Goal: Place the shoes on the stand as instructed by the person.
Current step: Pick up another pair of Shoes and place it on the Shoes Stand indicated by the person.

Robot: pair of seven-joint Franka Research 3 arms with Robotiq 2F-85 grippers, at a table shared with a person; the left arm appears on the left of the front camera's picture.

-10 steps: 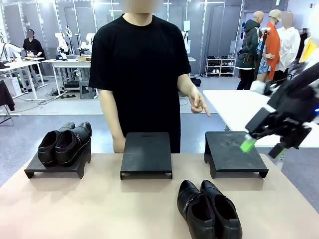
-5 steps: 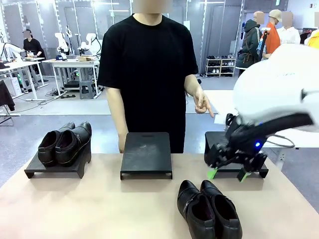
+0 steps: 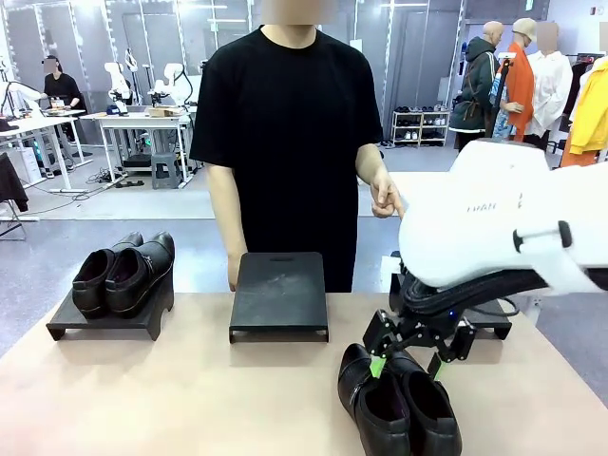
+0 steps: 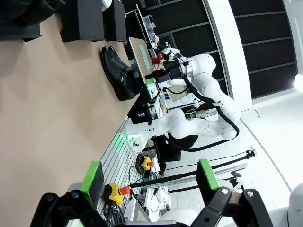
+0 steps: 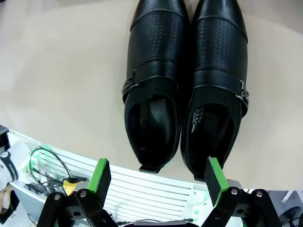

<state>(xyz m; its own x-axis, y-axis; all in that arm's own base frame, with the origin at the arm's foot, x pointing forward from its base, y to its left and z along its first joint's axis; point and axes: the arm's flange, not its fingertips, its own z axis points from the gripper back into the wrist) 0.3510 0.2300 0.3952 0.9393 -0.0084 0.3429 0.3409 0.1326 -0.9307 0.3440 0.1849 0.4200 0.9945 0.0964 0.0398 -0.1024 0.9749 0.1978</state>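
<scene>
On the table (image 3: 190, 399), the loose pair of shoes (image 3: 399, 404) lies just before the right-hand stand (image 3: 494, 328). Right gripper (image 3: 407, 366) hovers above it, fingers (image 5: 214, 177) wide. Straddle the shoes' adjoining inner sides before closing.

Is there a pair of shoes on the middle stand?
No, the middle stand has a bare top; one pair sits on the left stand.

Glossy black leather dress shoes (image 5: 184, 90) lie side by side on a tan tabletop (image 5: 61, 71).
Toes at frame top, heels at the bottom, between the right gripper's (image 5: 157, 182) wide-spread green pads (image 5: 102, 176).
</scene>
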